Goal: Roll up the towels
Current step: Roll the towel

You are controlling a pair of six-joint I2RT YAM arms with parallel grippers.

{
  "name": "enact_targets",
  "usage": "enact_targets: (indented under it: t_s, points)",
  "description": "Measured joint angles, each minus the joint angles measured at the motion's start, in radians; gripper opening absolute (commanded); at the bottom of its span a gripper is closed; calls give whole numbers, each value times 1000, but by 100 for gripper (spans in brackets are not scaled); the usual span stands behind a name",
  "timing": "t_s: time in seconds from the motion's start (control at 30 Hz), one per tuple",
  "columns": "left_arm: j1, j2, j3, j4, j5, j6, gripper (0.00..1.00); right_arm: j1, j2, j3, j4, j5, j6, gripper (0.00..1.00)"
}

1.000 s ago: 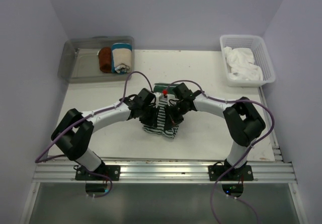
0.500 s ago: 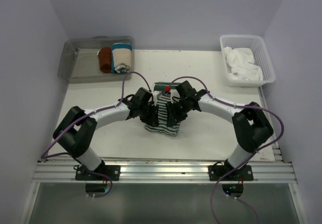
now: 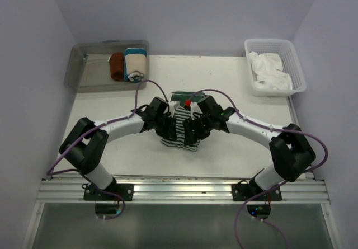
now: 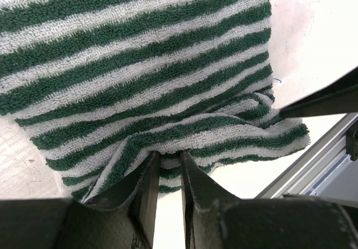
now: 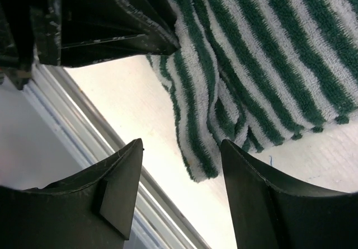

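- Left wrist view: left fingers (image 4: 144, 196) clamped on the bunched edge of the striped towel (image 4: 145, 64), likely to start rolling it.
- Right wrist view: right fingers (image 5: 120, 184) apart, empty, beside it.
- Top view: towel centre frame on bench (image 3: 235, 81).

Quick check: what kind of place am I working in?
Probably a lab test cell: plain walls around a white table, both arms bolted to an aluminium rail, a white towel waiting in a plastic basket.
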Motion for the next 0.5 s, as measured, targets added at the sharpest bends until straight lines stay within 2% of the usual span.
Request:
enact_targets:
  t_s: [0.13,0.23,0.3,0.33,0.37,0.43,0.5]
  points:
    - [0,0,-8,11,6,0,25,36,29,0,23,44,-2,62]
    - [2,0,-12,17,10,0,25,66,57,0,38,70,-2,55]
    - [2,0,-13,18,13,0,25,77,74,0,46,80,-6,40]
    - [3,0,-13,18,14,0,25,79,80,0,48,87,-5,27]
    - [5,0,-13,18,15,0,25,79,85,0,50,98,-8,21]
    - [6,0,-14,18,18,1,25,77,85,-4,53,111,-5,16]
    - [8,0,-14,18,21,2,25,76,85,-4,57,127,-2,20]
